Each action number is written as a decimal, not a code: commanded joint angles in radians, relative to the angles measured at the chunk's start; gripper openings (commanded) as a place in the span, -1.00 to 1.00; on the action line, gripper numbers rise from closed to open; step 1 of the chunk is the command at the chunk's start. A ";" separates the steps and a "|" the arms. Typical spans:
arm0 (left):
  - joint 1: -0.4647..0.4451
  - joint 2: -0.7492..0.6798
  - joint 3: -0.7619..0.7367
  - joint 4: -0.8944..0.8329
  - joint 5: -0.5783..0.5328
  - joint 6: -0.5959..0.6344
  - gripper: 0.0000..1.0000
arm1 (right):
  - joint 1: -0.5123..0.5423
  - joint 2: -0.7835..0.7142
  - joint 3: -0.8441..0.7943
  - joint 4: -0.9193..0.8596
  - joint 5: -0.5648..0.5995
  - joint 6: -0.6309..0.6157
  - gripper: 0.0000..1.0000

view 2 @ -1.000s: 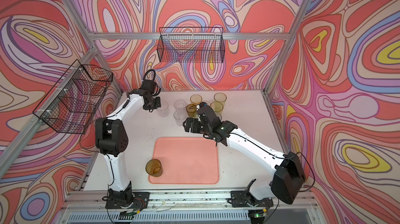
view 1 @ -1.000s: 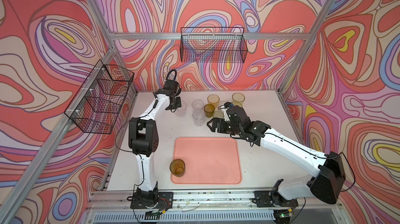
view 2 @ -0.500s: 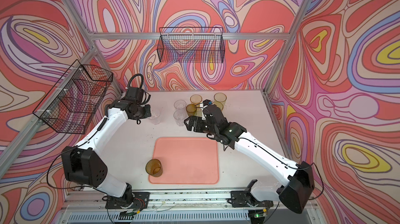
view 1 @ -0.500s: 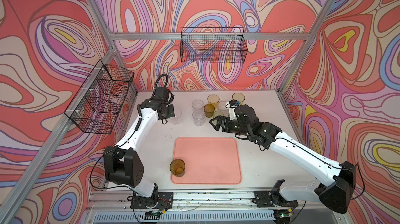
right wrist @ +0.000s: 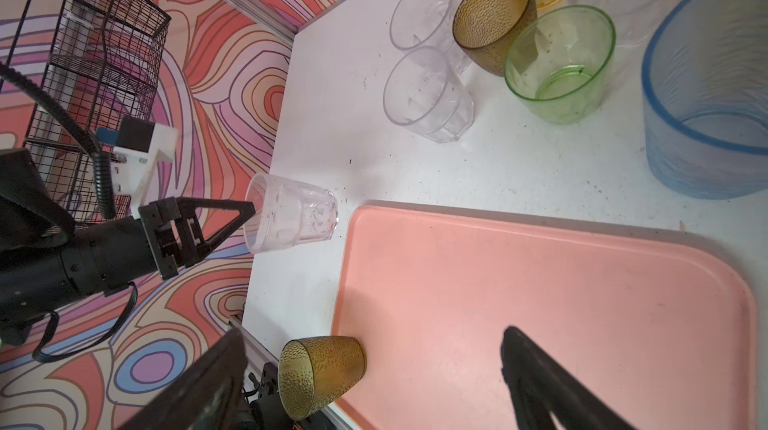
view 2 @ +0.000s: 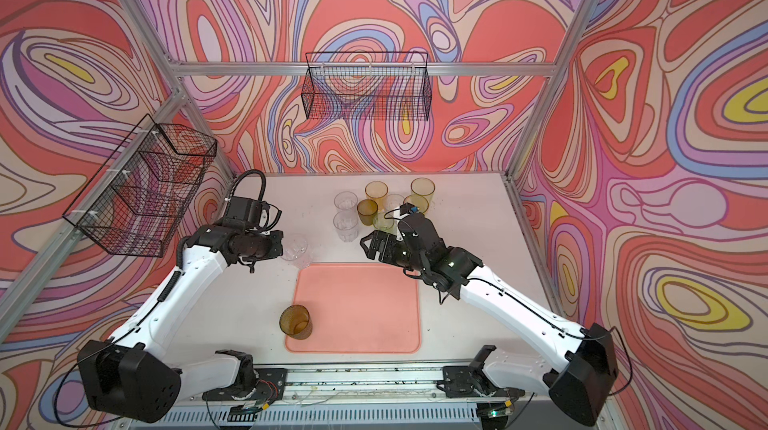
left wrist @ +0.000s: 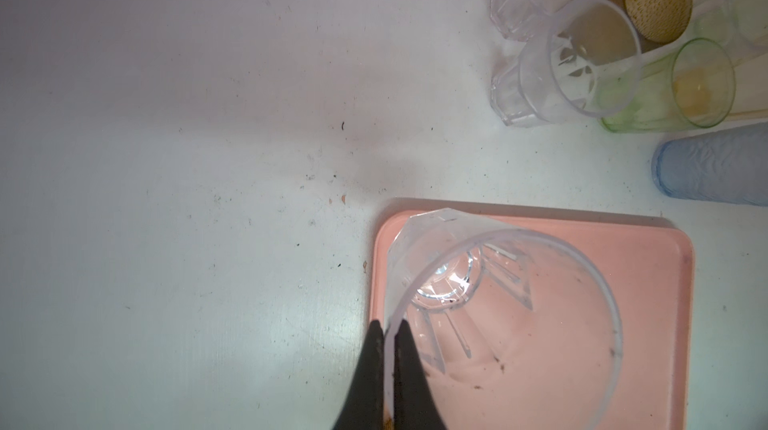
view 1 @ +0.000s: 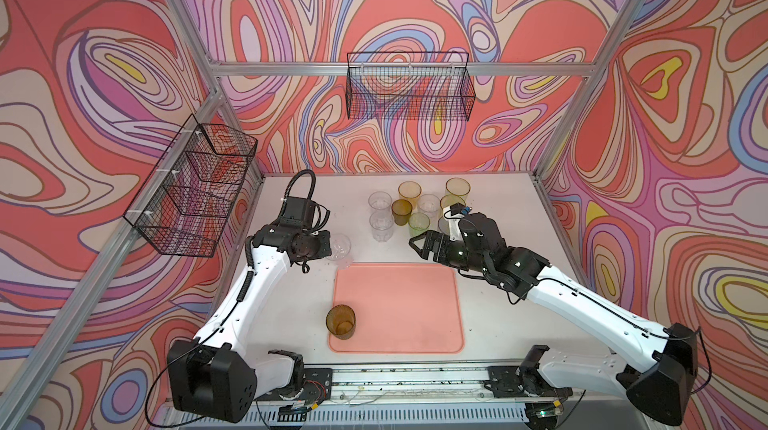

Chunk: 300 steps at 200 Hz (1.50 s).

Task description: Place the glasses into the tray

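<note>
The left gripper (left wrist: 386,326) is clamped on the rim wall of a clear tumbler (view 1: 338,245), one finger inside and one outside. The tumbler hangs roughly upright, just beside the far left corner of the tray (view 1: 415,315). The tray's open floor lies toward the robot base and to the right. The right gripper (view 1: 417,248) stands wide and empty near the tray's far edge. An amber tumbler (view 1: 340,322) occupies the near left corner.
</note>
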 commanded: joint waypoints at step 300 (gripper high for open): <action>-0.137 -0.171 -0.244 -0.026 -0.121 -0.025 -1.00 | -0.004 -0.163 -0.114 -0.102 0.131 0.054 0.95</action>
